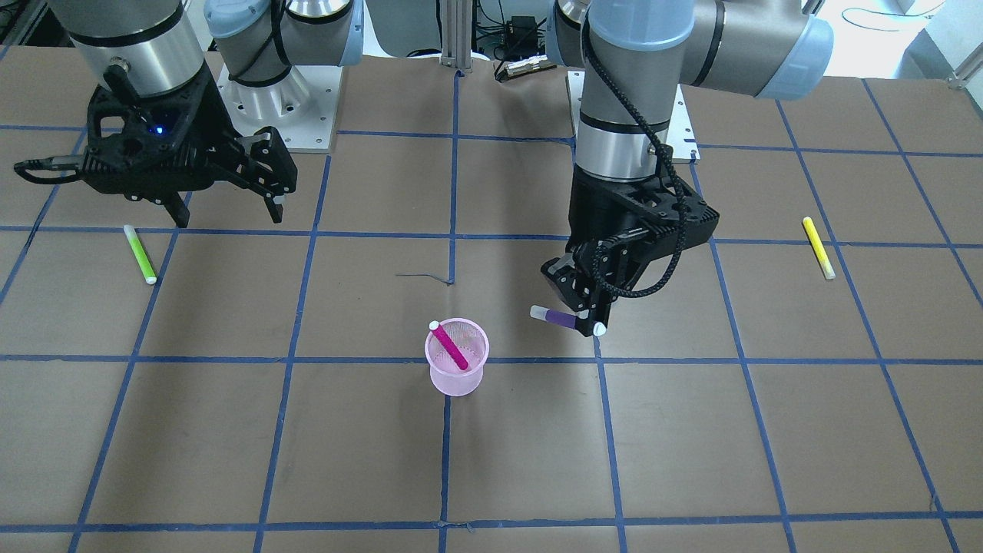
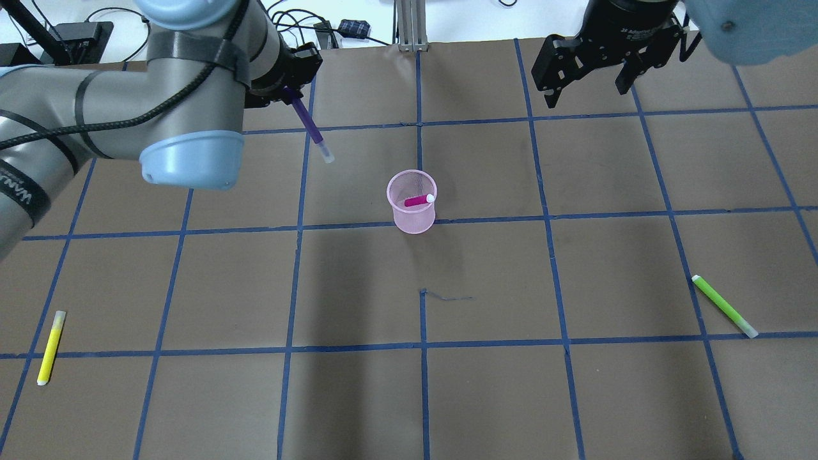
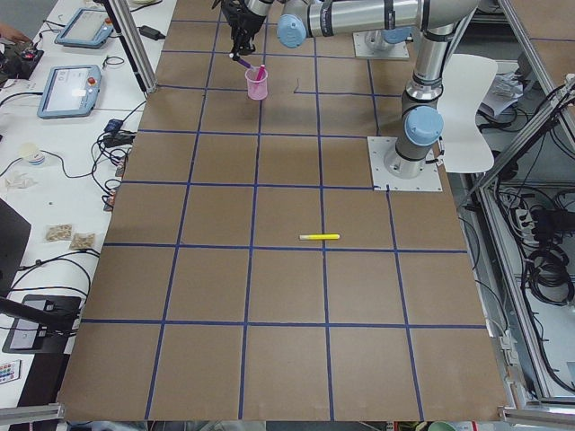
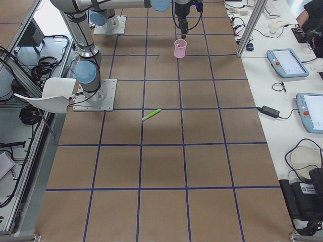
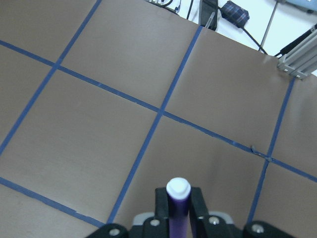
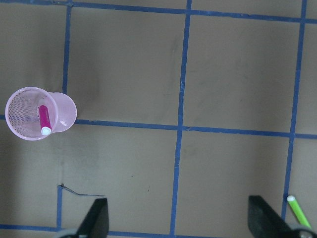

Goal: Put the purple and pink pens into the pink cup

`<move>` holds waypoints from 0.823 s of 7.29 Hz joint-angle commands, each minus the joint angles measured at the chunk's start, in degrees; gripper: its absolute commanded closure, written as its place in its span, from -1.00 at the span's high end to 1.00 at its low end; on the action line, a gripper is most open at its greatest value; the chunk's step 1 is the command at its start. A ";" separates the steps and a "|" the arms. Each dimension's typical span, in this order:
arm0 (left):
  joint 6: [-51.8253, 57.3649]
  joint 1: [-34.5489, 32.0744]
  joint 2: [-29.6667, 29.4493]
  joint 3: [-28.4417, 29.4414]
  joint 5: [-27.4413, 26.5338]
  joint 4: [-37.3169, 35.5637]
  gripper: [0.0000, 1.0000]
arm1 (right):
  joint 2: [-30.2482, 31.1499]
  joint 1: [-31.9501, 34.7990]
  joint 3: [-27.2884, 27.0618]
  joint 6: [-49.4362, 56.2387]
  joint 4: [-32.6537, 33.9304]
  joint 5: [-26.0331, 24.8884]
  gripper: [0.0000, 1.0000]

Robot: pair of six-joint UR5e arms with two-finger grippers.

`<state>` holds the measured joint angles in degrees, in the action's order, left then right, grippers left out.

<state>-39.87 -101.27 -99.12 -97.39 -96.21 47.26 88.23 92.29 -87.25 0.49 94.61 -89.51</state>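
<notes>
The pink mesh cup stands upright near the table's middle, with the pink pen leaning inside it. The cup and pink pen also show in the overhead view, and both show in the right wrist view: cup, pen. My left gripper is shut on the purple pen and holds it above the table, beside the cup. The purple pen tilts down from the gripper. In the left wrist view the pen sits between the jaws. My right gripper is open and empty, high, far from the cup.
A green pen lies on the table under my right arm; it also shows in the overhead view. A yellow pen lies far out on my left side, and shows in the overhead view. Blue tape lines grid the brown table.
</notes>
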 commanded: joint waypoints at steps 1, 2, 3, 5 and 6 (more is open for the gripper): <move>-5.83 -3.22 -1.68 -0.61 -0.29 -2.61 -1.00 | 4.22 0.43 -6.69 -3.22 5.03 0.65 1.00; -7.93 -4.11 -2.82 -0.70 -2.56 -4.36 -1.00 | 3.80 0.61 -6.10 -2.96 7.49 0.56 1.00; -9.77 -5.85 -4.05 -0.70 -5.71 -4.98 -1.00 | 3.88 0.61 -5.74 -2.78 6.91 -0.13 1.00; -13.20 -9.55 -7.04 -1.75 -11.18 -9.71 -1.00 | 3.71 0.61 -5.13 -2.69 6.82 0.38 1.00; -13.65 -10.00 -7.92 -1.75 -11.19 -10.43 -1.00 | 3.53 0.61 -5.04 -2.69 5.86 0.21 1.00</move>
<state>-52.28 -110.19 -105.68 -98.87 -106.32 38.56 91.94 92.89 -92.50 -2.22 101.19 -89.29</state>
